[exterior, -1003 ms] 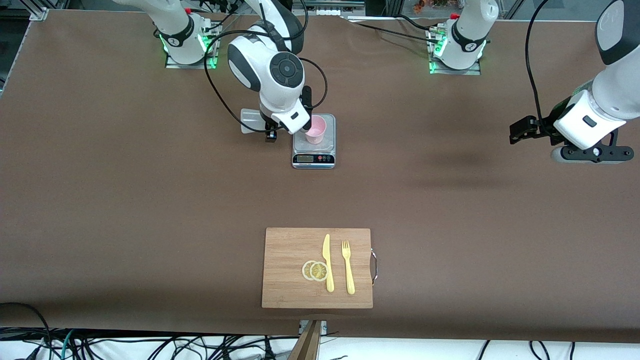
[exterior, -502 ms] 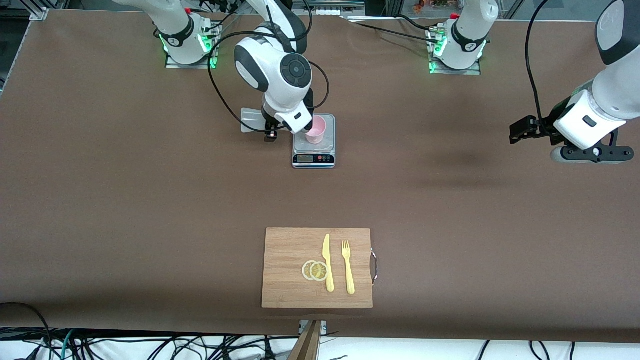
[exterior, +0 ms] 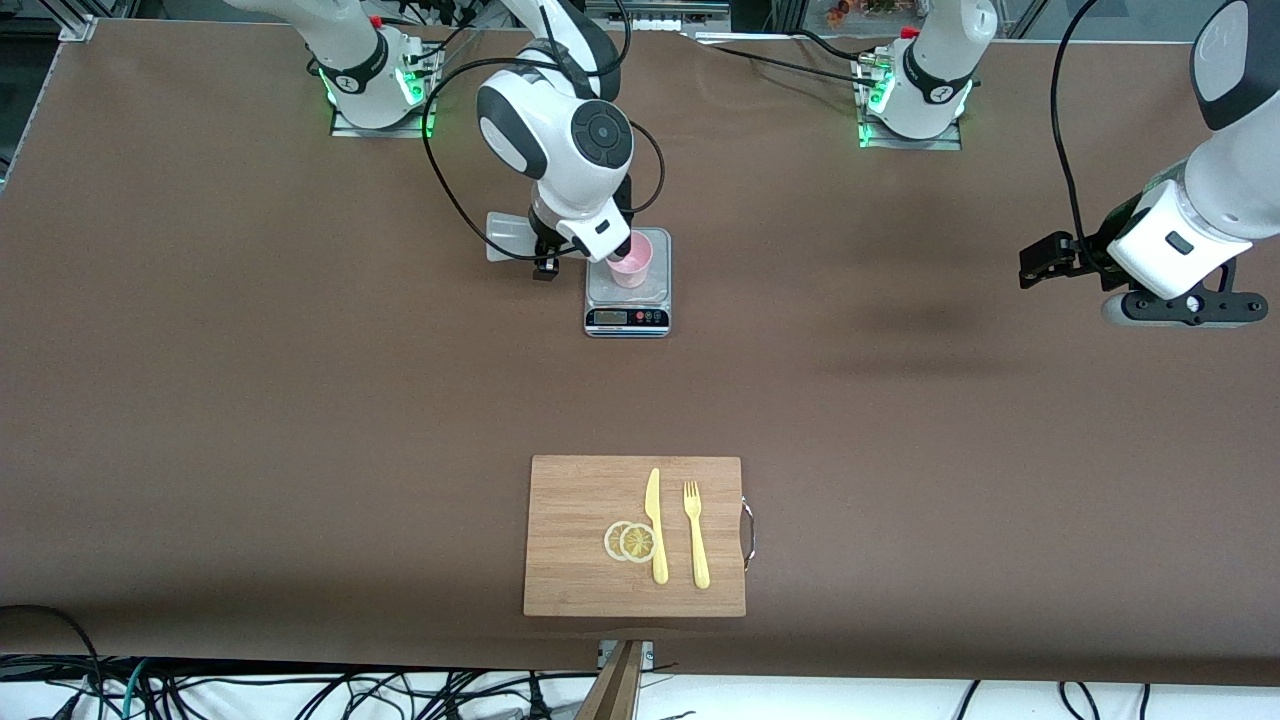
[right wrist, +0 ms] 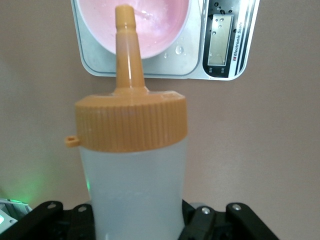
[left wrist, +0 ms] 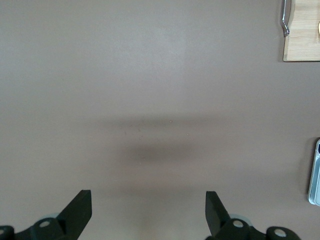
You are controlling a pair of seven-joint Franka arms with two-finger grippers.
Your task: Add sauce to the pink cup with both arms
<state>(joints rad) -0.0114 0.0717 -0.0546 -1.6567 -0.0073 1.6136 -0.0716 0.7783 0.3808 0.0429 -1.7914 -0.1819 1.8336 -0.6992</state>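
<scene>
Right wrist view: right gripper [right wrist: 137, 220] clamps the sauce bottle [right wrist: 135, 175], nozzle over the pink cup [right wrist: 150, 30] on the scale [right wrist: 220, 55]; overtilting risks spilling outside. Left gripper [left wrist: 148, 212] waits open over bare table.

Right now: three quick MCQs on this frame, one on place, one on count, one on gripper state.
1. Where does the pink cup stand?
A. on the scale
B. on the cutting board
C. on bare table

2. How many lemon slices lie on the cutting board?
A. one
B. two
C. four

3. What is the right gripper doing?
A. open over the fork
B. shut on nothing
C. shut on the sauce bottle

Key: 1 A, the cup sits on the scale's platform. 2 B, two overlapping slices lie beside the knife. 3 C, the right wrist view shows the bottle clamped, nozzle aimed at the cup. The left gripper waits open over bare table.
</scene>
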